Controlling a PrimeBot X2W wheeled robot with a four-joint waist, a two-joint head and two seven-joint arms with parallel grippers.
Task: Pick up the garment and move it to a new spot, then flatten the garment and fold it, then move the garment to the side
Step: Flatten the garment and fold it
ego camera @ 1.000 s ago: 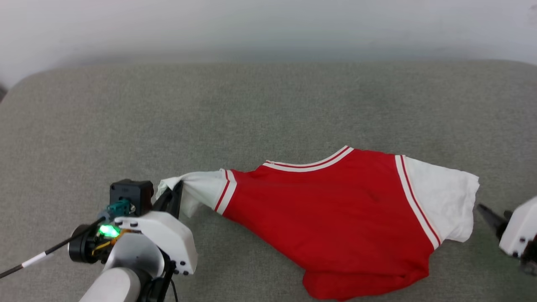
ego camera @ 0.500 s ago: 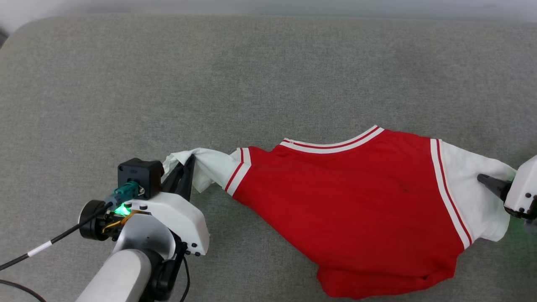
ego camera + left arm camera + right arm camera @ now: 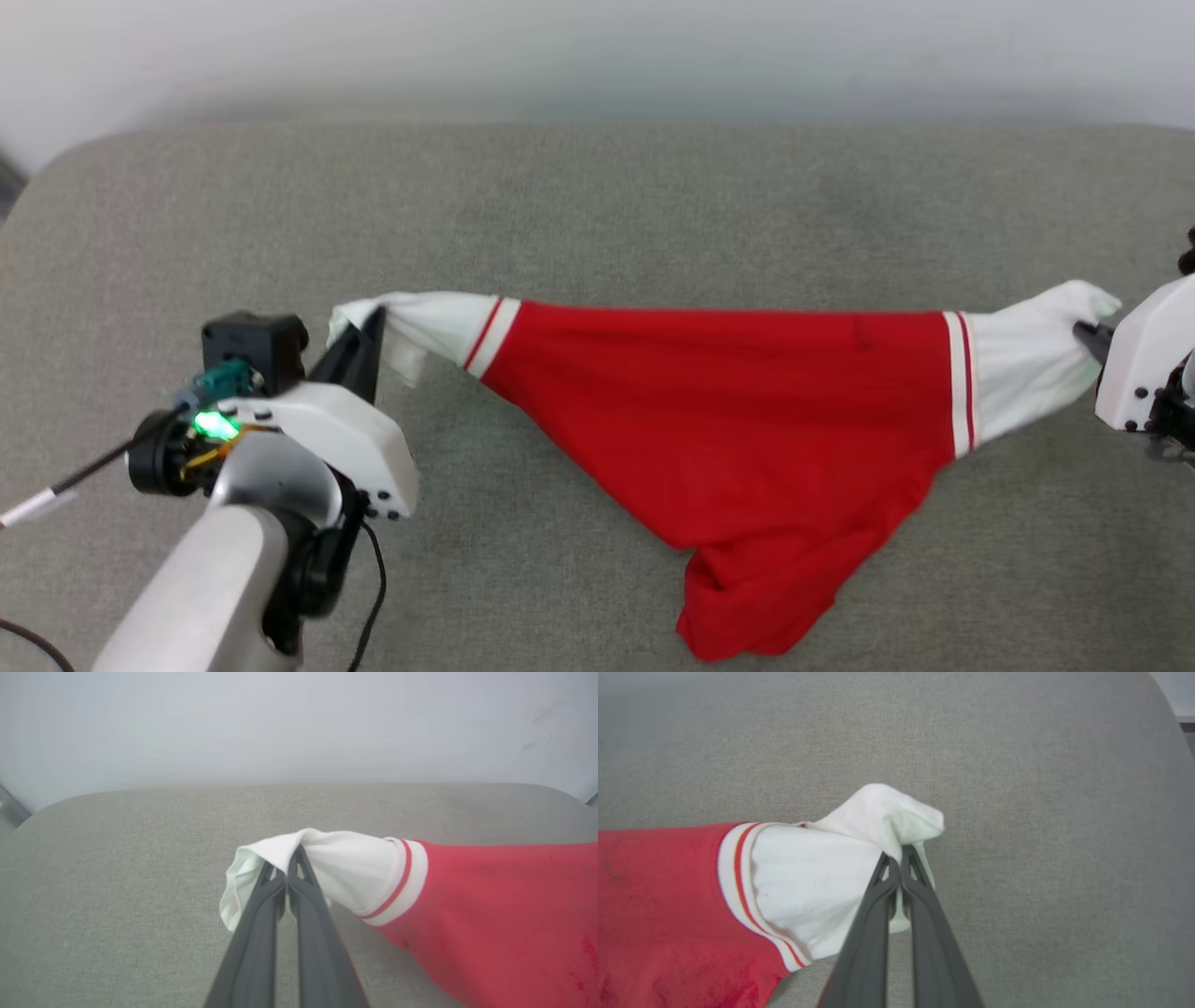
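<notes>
Tightly strung between two sleeve grips

Both grippers are clamped on cloth. The left gripper (image 3: 362,329) pinches the edge of one white sleeve (image 3: 434,322), its fingers pressed together on the fabric. The right gripper (image 3: 1088,334) does the same on the other sleeve (image 3: 1022,359). Between them the shirt (image 3: 747,401) is drawn into a straight upper line above the grey cushion (image 3: 597,205). Its red body sags toward the robot into a crumpled point — whether that point touches the cushion is hard to tell.

Each grip holds only a small fold near the cuff, so more sideways pull could tug a sleeve free and drop the shirt in a heap. The bunched lower end — if laid down as it hangs — would likely tuck under itself and leave creases. Lowering one side first would skew the shirt.
</notes>
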